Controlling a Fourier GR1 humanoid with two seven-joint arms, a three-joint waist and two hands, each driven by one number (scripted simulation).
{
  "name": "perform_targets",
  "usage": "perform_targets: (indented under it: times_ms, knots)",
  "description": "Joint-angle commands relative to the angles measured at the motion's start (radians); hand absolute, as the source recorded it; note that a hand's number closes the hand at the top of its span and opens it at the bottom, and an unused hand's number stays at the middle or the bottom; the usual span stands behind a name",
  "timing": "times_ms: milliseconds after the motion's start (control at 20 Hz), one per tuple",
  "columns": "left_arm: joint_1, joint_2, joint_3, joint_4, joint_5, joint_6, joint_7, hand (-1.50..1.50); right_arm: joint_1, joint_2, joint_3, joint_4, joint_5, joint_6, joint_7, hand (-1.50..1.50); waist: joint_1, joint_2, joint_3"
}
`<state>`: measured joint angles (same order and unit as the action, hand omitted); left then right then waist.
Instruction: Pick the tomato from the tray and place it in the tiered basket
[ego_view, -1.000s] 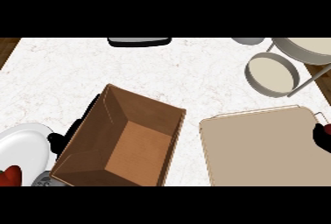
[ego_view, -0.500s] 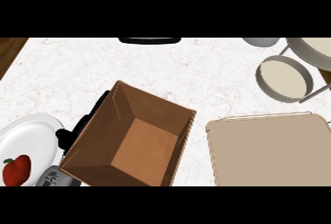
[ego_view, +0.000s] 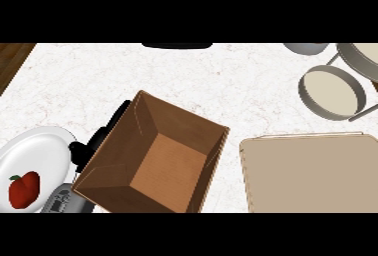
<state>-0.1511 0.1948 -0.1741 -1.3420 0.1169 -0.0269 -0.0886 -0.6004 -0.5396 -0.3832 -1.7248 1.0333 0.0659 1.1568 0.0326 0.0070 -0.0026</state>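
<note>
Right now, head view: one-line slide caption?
Open cardboard box mid-counter, beige tray to its right, tiered basket upper right, red bell pepper on white plate at left; left hand partly visible beside the box.

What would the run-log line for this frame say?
red bell pepper: on white plate, lower left | tan tray: bare | tiered basket: upper right | brown box: centre | hands: left one partly in view

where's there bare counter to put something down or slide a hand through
Widest bare counter lies beyond the cardboard box, reaching right toward the tiered basket. A narrow lane runs between box and tray. The left is crowded: the plate holding the red bell pepper sits beside the box.
</note>
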Motion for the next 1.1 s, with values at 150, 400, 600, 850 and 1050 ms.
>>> perform_targets:
  times_ms: [150, 400, 600, 850, 1050]
  knots:
    - [-0.012, -0.005, 0.004, 0.004, 0.0, -0.015, -0.006, 0.0, -0.295, -0.041, -0.044, 0.45, 0.017, -0.019, 0.031, 1.5, 0.016, 0.005, 0.002]
    - [-0.015, -0.019, 0.015, 0.025, -0.003, -0.019, -0.027, 0.0, -0.389, -0.082, -0.103, 0.744, 0.007, -0.142, -0.13, 1.5, 0.005, 0.006, 0.003]
    - [0.016, -0.01, 0.009, -0.002, -0.014, -0.028, -0.027, 0.0, -0.464, -0.087, -0.116, 0.948, 0.021, -0.251, -0.202, 1.5, 0.013, 0.006, 0.003]
    - [-0.004, -0.028, 0.011, 0.022, -0.034, -0.007, -0.016, 0.0, -0.521, -0.08, -0.146, 1.11, 0.003, -0.407, -0.297, 1.5, 0.013, 0.009, 0.004]
    - [-0.037, -0.017, 0.031, 0.009, -0.006, -0.035, 0.026, 0.0, -0.568, -0.061, -0.185, 1.213, -0.04, -0.478, -0.327, 1.5, 0.014, 0.01, 0.004]
